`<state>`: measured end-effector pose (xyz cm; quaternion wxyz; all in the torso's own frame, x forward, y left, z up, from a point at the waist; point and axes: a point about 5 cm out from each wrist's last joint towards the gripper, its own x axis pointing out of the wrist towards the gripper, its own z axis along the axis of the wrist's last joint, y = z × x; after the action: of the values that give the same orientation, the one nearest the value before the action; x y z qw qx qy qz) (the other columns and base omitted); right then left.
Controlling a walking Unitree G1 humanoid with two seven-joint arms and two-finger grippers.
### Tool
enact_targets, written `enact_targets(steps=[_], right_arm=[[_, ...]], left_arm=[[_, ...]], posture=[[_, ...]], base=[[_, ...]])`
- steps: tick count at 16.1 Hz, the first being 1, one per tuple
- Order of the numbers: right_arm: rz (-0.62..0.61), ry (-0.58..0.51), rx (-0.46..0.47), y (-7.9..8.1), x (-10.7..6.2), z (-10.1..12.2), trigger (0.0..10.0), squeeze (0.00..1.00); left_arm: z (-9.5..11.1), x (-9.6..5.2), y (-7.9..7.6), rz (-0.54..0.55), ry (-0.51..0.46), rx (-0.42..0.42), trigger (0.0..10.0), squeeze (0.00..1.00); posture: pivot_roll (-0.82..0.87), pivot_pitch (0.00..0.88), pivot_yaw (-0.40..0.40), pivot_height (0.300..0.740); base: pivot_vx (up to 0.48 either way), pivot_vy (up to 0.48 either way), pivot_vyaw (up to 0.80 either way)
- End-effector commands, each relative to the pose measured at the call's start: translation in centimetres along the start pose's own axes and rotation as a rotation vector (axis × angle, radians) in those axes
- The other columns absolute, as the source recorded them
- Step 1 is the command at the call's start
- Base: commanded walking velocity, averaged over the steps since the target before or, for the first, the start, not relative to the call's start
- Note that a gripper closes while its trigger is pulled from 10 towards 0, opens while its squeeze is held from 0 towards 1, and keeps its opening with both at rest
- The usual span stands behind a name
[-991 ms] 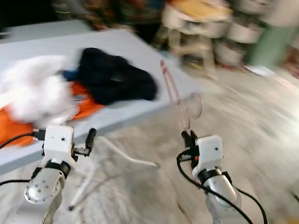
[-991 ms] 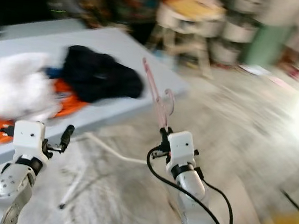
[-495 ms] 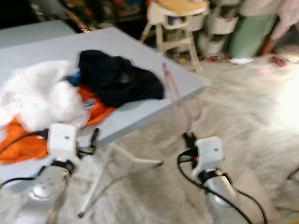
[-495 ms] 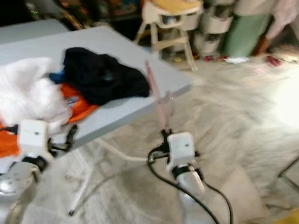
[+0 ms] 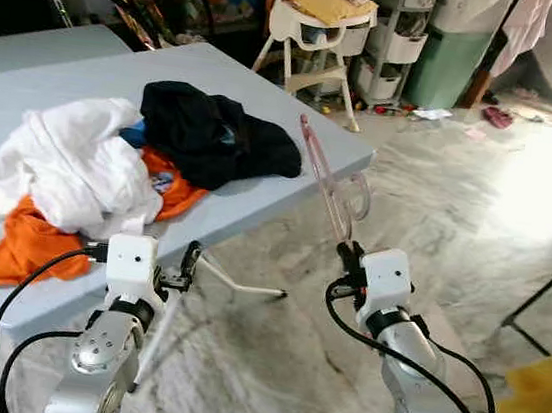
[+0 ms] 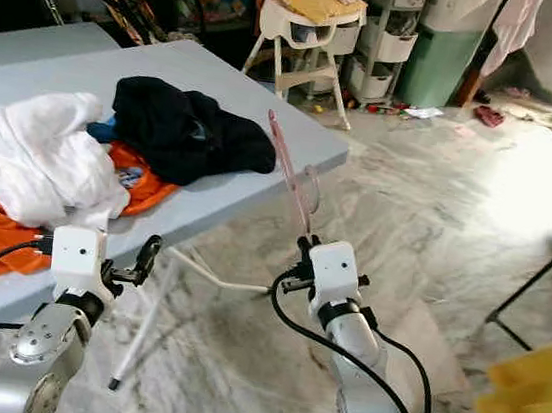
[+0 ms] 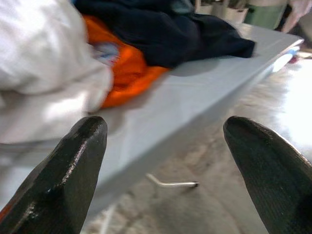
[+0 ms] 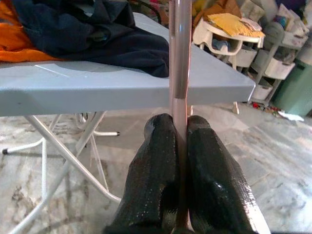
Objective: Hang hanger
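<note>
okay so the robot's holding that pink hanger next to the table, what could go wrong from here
The right gripper pinches the pink hanger only at one thin end, so the long piece could twist or slip as the robot moves.

The hanger stands close to the grey table corner; a turn might knock it against the edge or snag the dark garment.

The left gripper hangs open near the table's front edge and could bump it.
</note>
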<state>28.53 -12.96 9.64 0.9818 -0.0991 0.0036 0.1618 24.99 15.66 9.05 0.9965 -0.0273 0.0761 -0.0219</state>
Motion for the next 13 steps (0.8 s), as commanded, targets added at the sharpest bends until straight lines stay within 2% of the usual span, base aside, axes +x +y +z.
enact_targets(steps=[1, 6, 10, 13], right_arm=[[0.017, -0.003, -0.007, 0.01, 0.35, 0.30, 10.0, 0.00], [0.037, -0.003, -0.015, 0.19, 0.86, 0.53, 10.0, 0.00], [0.036, -0.001, -0.003, 0.53, 1.04, 0.44, 10.0, 0.00], [0.022, 0.004, 0.009, 0.57, 0.84, 0.13, 10.0, 0.00]], left_arm=[[-0.02, 0.01, -0.03, 0.011, -0.007, 0.003, 10.0, 0.00], [-0.17, 0.00, -0.39, -0.008, -0.024, -0.024, 10.0, 0.00], [-0.02, 0.20, -0.26, -0.032, -0.030, -0.021, 10.0, 0.00], [-0.04, 0.33, -0.17, -0.053, -0.027, -0.020, 10.0, 0.00]], posture=[[-0.07, 0.000, -0.018, 0.740], [-0.07, 0.000, -0.039, 0.740], [-0.07, 0.000, -0.009, 0.740], [-0.08, 0.000, 0.010, 0.740]], base=[[0.000, 0.000, 0.00], [0.000, 0.000, 0.00], [0.000, 0.000, 0.00], [0.000, 0.000, -0.73]])
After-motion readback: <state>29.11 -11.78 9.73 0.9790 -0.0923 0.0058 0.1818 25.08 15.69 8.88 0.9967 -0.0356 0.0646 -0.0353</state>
